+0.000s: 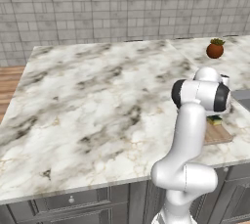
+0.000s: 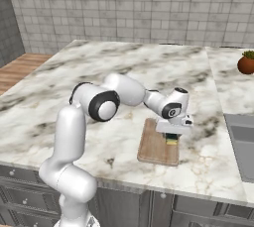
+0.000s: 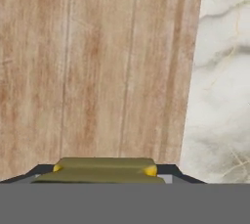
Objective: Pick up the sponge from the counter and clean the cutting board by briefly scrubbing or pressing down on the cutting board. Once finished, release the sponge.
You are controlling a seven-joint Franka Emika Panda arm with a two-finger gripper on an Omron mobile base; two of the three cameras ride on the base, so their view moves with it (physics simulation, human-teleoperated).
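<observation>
Pincer [image 2: 172, 138] clenched on sponge [image 2: 171, 141], pressing it onto cutting board [image 2: 155, 147] nr its right edge, on marble surface [image 2: 124, 72].

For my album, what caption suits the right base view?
White arm's pincer holds the sponge on the cutting board.

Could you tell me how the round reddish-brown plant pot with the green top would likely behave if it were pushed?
The round reddish-brown plant pot would probably slide or tip, since it stands upright. The smooth white marble counter offers little to stop it. Its leafy top might make it wobble.
</observation>
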